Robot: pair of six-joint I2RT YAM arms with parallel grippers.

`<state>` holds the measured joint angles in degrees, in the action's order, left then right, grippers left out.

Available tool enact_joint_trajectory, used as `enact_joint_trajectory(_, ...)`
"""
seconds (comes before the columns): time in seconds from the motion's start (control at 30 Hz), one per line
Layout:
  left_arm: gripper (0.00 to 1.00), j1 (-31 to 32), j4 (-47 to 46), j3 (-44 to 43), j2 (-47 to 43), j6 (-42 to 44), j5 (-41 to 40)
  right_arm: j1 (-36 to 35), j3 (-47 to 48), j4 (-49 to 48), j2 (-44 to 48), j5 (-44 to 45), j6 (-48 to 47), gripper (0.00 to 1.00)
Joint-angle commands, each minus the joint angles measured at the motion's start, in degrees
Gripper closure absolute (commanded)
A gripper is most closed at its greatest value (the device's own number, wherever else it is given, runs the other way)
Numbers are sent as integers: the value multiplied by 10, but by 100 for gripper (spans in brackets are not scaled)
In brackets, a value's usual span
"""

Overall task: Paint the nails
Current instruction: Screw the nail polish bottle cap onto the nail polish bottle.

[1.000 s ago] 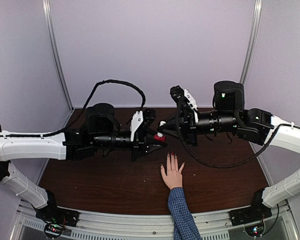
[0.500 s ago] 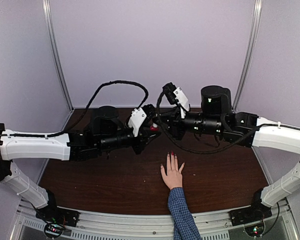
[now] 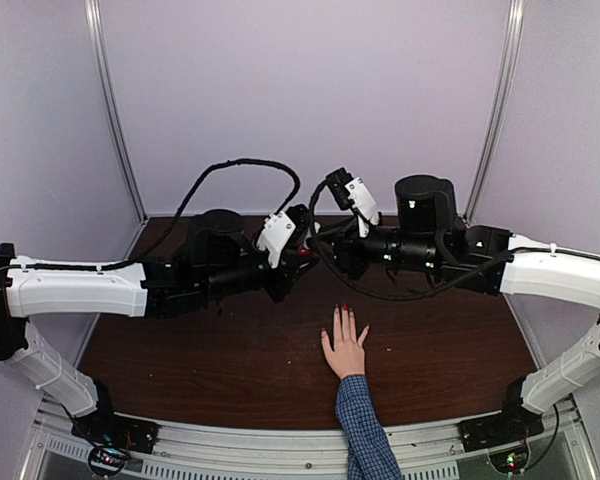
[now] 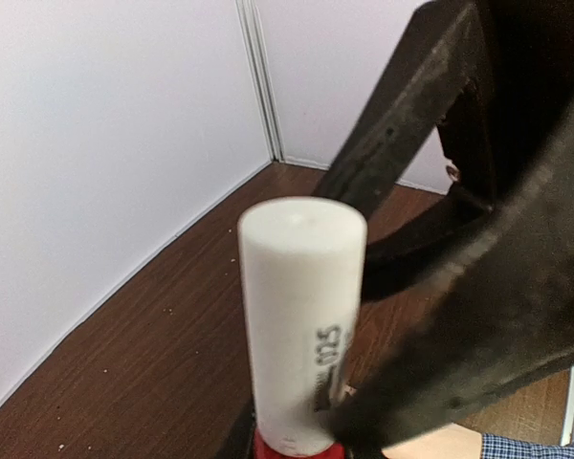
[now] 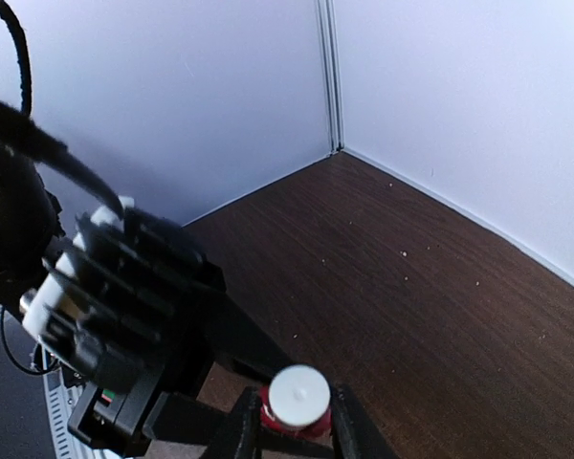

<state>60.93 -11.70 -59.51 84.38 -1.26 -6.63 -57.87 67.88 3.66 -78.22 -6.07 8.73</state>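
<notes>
- Arm bases sit at the near table [image 3: 230, 370] edge; both arms reach inward and meet over the middle of the table.
- Human hand [image 3: 344, 350] lies flat, palm down, on the dark wood in front of centre, fingers spread and pointing away; nothing is in it.
- Blue checked sleeve [image 3: 365, 440] runs from the near edge up to the wrist.
- The nails [image 3: 343, 307] are at the far ends of those fingers; dark red shows on at least one tip, the rest are too small to tell.
- Both grippers hang above the table just beyond the fingertips, apart from the hand.
- Left gripper [image 3: 298, 264] is clamped on the red polish bottle [image 4: 297, 448], holding it by the body; the bottle is upright.
- White cap [image 4: 301, 316] stands up tall from the bottle, with dark printed digits on its side.
- Right gripper [image 5: 297, 432] is at the cap, one finger on each side and very close; I cannot tell whether they are pinching it or just off it.
- Right wrist view: cap top is a white disc with a red rim under it, between the two dark fingers [image 5: 244, 426].
- Far side: bare brown tabletop, then pale walls meeting at the corner posts.
</notes>
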Motion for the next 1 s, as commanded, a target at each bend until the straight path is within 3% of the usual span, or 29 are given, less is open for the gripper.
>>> enact_joint_trajectory(0.0,100,-18,-10,3,-40,2,93,8,-7,49,44,-18,-18,64)
enact_joint_trajectory(0.13,100,-23,12,7,-56,3,180,15,-16,55,78,-92,-53,44)
enact_joint_trajectory(0.23,100,-25,33,3,-58,15,258,17,-14,73,91,-184,-88,37)
enact_joint_trajectory(0.37,100,-25,59,-7,-58,38,379,17,9,122,91,-262,-126,36)
enact_joint_trajectory(0.6,100,-25,80,-23,-58,50,500,17,22,144,105,-370,-151,37)
enact_joint_trajectory(0.97,100,-25,75,-49,-35,31,602,14,49,136,71,-450,-144,46)
